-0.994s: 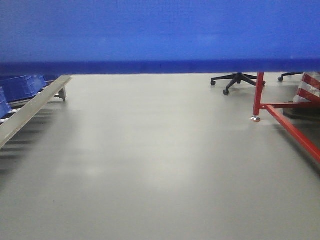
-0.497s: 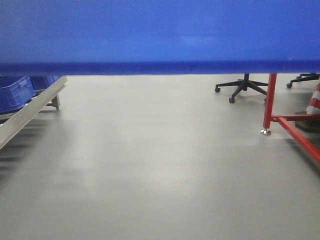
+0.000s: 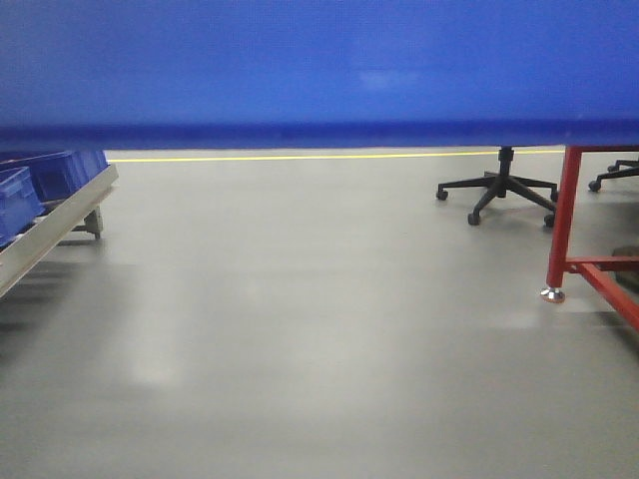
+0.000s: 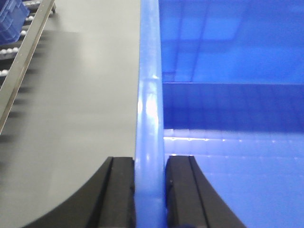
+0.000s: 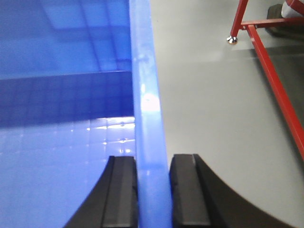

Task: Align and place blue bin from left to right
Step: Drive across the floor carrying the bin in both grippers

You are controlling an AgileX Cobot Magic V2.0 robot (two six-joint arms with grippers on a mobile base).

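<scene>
Front view: bin [image 3: 319,70], bright blue, fills the upper band, its smooth wall close to the lens, raised clear of the grey floor [image 3: 300,329].
Below-left of bin: roller rack [image 3: 55,220] carrying darker crates [image 3: 20,195].
Below-right of bin: red frame [image 3: 564,220] and chair base [image 3: 499,190].
Just under bin's lower edge: yellow line [image 3: 300,157] on the floor.
Left wrist view: left gripper [image 4: 150,190] clamped on bin's left rim, one black finger on each side of the wall.
Right wrist view: right gripper [image 5: 153,190] clamped likewise on bin's right rim.
</scene>
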